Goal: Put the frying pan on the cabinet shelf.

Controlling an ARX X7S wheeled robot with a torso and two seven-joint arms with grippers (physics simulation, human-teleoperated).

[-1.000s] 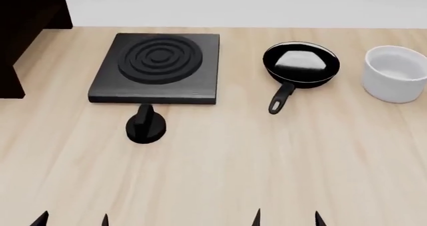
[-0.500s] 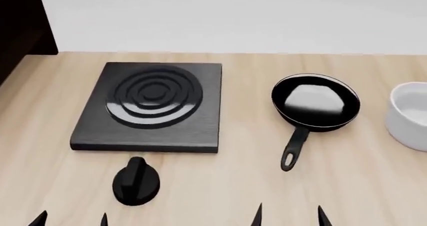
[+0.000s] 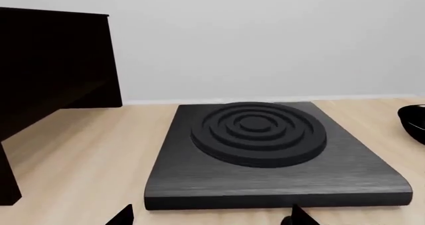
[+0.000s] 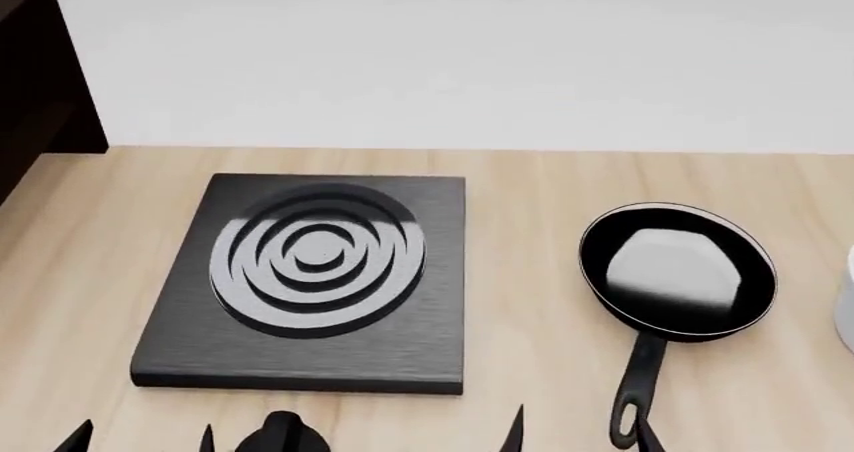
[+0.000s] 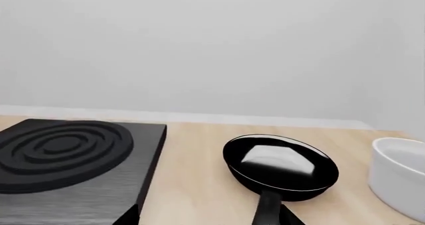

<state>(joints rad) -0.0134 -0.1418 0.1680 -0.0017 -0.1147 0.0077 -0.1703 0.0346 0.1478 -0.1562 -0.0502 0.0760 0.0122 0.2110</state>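
The small round black frying pan sits on the light wooden counter right of the square black stove plate; it looks hard, slippery, so my right tool, open and empty, should pinch its short handle.

Straight ahead of the left tool, just past its 2 dark fingertips spread apart with nothing between: square black stove plate with concentric rings, flat on the pale wooden bench. Off to one side, well apart: dark cabinet. Opposite side, cut by the frame edge: sliver of the frying pan.
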